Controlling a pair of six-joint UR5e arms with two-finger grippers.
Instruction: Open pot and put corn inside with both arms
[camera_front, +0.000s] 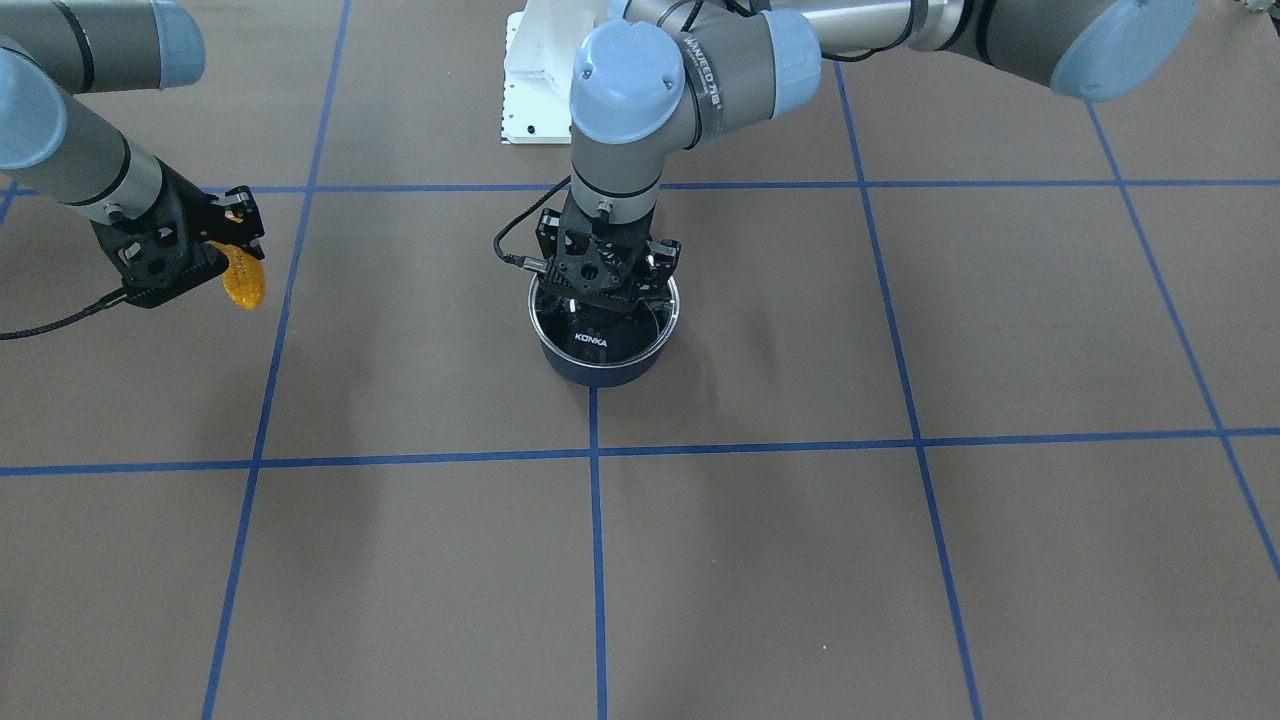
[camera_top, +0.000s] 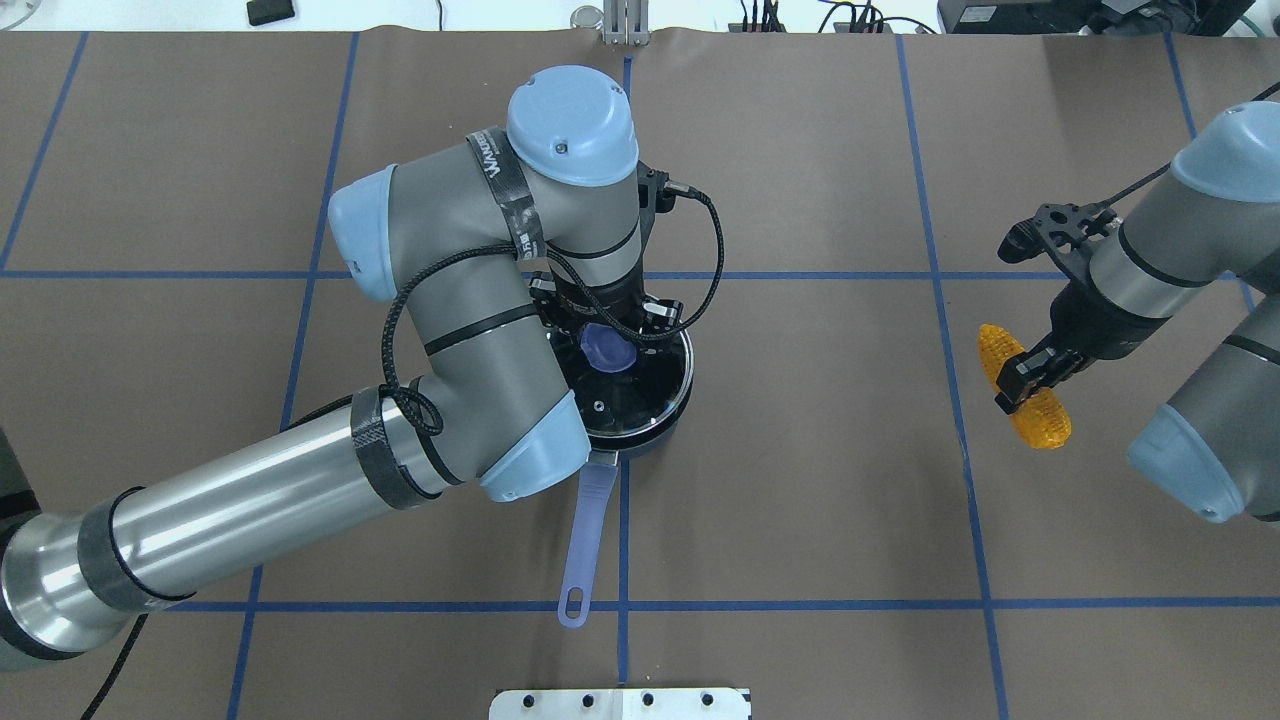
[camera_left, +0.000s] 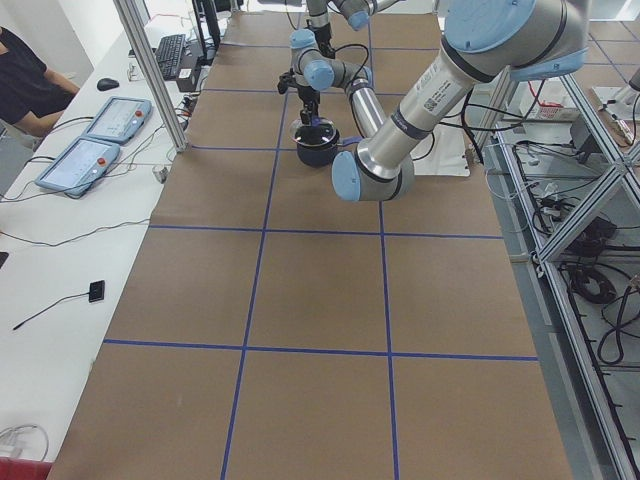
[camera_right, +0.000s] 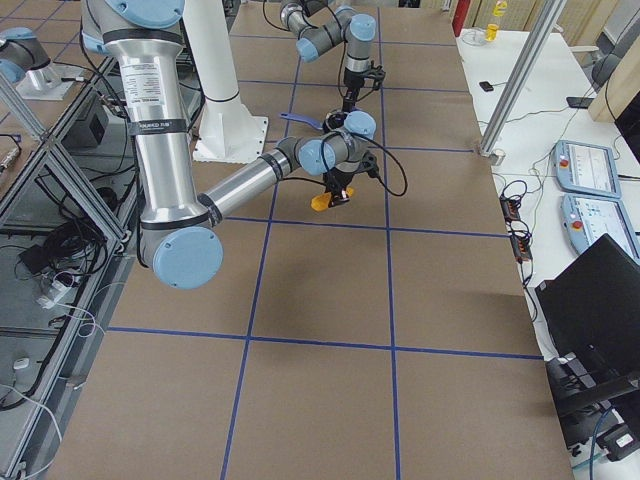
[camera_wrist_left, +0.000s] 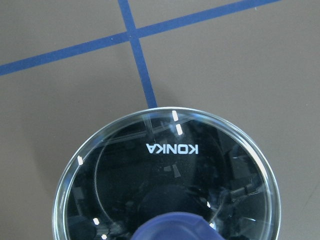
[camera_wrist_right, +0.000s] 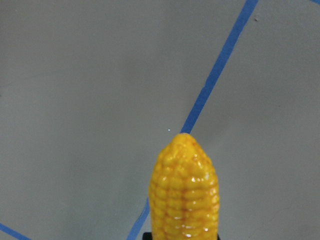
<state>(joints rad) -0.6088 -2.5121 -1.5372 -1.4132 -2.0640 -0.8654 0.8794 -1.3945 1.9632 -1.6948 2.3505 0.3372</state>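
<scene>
Lid across pot mouth, seemingly flush

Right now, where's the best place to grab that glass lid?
By the blue knob at its centre, coming straight down from above. The lid lies flat on the pot, so only the raised knob offers something to pinch.

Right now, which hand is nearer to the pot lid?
Left. The left hand is above the lid, at its knob; the right hand holds the corn far aside.
</scene>
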